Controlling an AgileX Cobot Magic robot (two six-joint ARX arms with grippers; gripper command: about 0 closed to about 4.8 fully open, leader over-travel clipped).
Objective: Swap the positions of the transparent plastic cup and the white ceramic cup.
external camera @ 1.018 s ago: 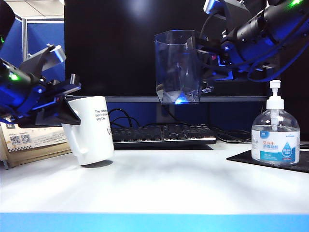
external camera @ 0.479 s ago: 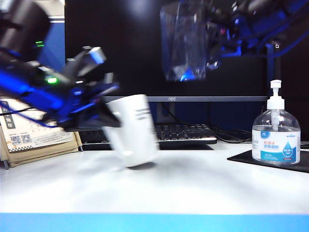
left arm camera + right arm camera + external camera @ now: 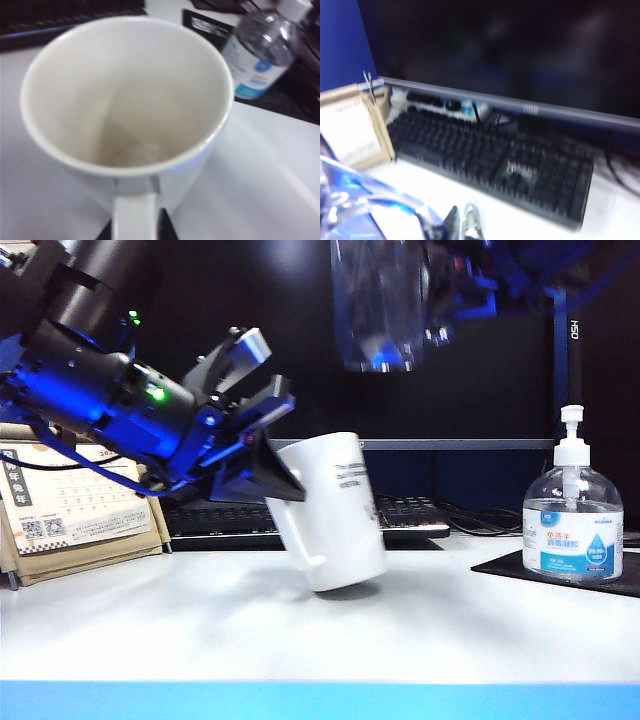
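The white ceramic cup (image 3: 332,512) hangs tilted just above the table near its middle, with black print facing right. My left gripper (image 3: 262,468) is shut on its loop handle from the left. In the left wrist view I look into the empty cup (image 3: 125,95), and the gripper (image 3: 135,231) has a dark fingertip on each side of the handle (image 3: 134,215). The transparent plastic cup (image 3: 378,302) is high above the table, partly cut off by the picture's top. My right gripper (image 3: 442,298) holds it from the right. In the right wrist view the blurred clear cup (image 3: 365,210) sits beside the shut gripper (image 3: 462,224).
A clear pump bottle (image 3: 571,525) with a blue label stands on a black mat (image 3: 500,565) at the right. A black keyboard (image 3: 405,517) and a monitor (image 3: 300,340) lie behind. A cardboard box with a calendar (image 3: 70,525) stands at the left.
My left gripper has carried the white cup to the right, from the left side to the middle, still tilted. The right gripper has raised the transparent cup higher.
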